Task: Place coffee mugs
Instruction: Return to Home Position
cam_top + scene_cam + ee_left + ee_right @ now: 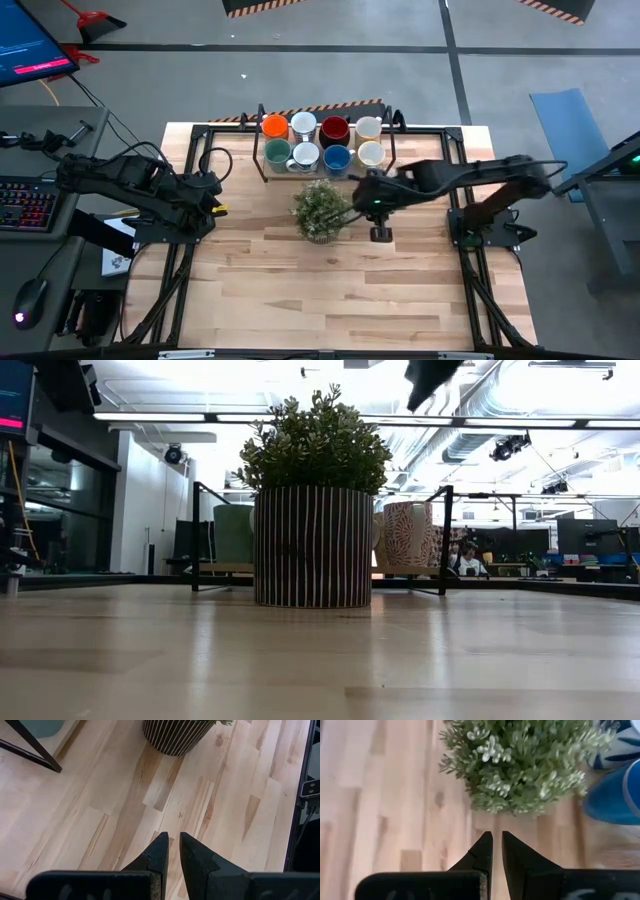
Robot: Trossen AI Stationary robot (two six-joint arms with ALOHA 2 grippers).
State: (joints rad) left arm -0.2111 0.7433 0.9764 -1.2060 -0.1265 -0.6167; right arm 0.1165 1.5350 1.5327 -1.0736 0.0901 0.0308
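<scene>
wood in pale planks makes the table (330, 290), and at its far edge a low dark-framed shelf (263, 140) carries all eight coffee mugs (305, 156) in two rows of four, packed close together. the orange mug (274, 126) and the dark red mug (334, 129) are in the back row. the teal-green mug (277, 152) and the blue mug (336, 158) are in the front, with white and cream ones between and beside them. none stands on the bare table, so the placing looks finished and only the pull-back of the arms seems left.

the right gripper (497, 834) hangs above the table just beside the potted plant (320, 210), on the near side of the shelf. its fingers are drawn together to a thin slit and hold nothing. the left gripper (173, 836) is folded back at the left edge of the table, well apart from the mugs, pinched to the same slit and also empty.

the risk lies with the right arm. its wrist and forearm reach across near the shelf's right end, and the leaves sit close under the fingers. a retreat that drops low or swings sideways could catch the foliage and push the striped pot toward the front row. the blue mug is nearest the plant. because the mugs stand so tightly, one nudge would probably pass along the row and could send a mug off the shelf's open edge. lifting clear before swinging away looks the safer order.
</scene>
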